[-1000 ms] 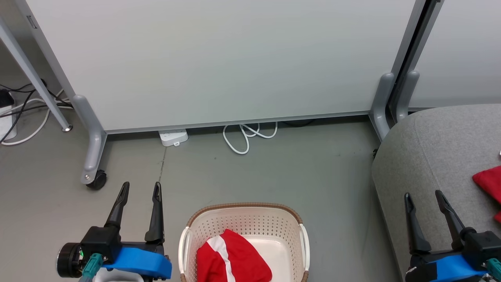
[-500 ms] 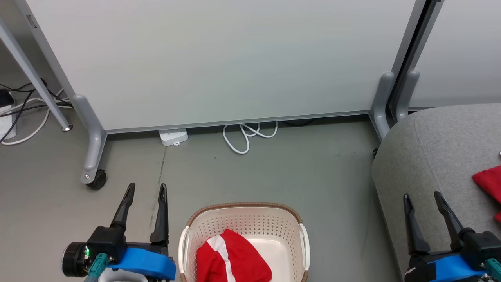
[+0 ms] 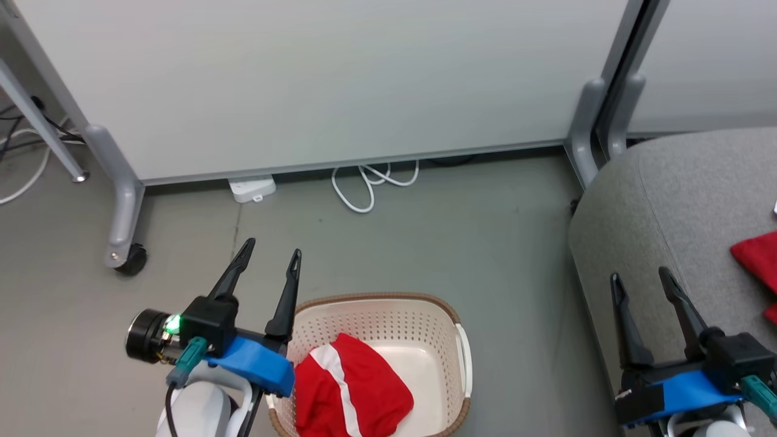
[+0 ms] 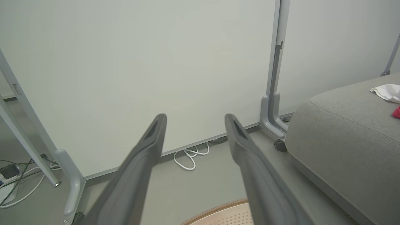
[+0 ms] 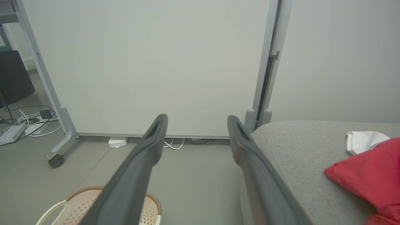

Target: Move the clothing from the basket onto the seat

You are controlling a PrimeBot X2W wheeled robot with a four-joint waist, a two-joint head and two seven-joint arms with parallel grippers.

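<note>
left gripper (image 3: pixel 272 247): fingers spread, nothing between them; over the basket's (image 3: pixel 376 298) left rear corner, tips angled away toward the panel (image 3: pixel 334 79); its blue wrist block overlaps the basket's left rim in head view.
right gripper (image 3: pixel 640 274): fingers spread, empty; well right of the basket, over the seat's (image 3: pixel 668 194) near edge, tips pointing away.
garment 1 (image 3: pixel 352 388): red with a white stripe, bunched in the basket's left front part; no finger on it.
garment 2 (image 3: pixel 759 261): red, on the seat, far right of the basket.
white cloth (image 5: pixel 364 140): on the seat, just beyond garment 2.
basket: on the floor, left of the seat, not touching it.
cable (image 3: pixel 364 188): white loop on the floor beyond the basket, at the panel's foot.
</note>
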